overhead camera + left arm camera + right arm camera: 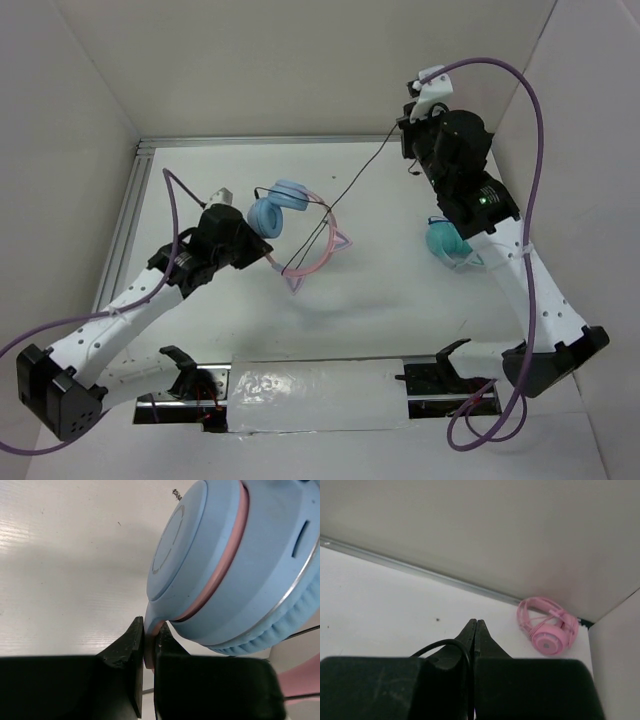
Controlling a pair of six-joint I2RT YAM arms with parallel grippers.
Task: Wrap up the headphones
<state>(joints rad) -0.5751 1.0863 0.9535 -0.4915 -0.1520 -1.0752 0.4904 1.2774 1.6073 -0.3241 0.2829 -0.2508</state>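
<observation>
We are stretching the cable [362, 178] out: left gripper [148, 635] clamping the headphones [235, 565] by the headband [300, 682], right gripper [476, 629] pinching the cable (jaws fully closed); next, winding it round the cups

jaws: closed on headphones [225, 570], likely at band end | cup above table [65, 570]

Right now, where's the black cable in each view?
Top: cable taut from headphones up to right gripper.
Left wrist: cable at right edge, under ear cup.
Right wrist: cable loops into shut fingers.
Shared landmark: white table.
</observation>
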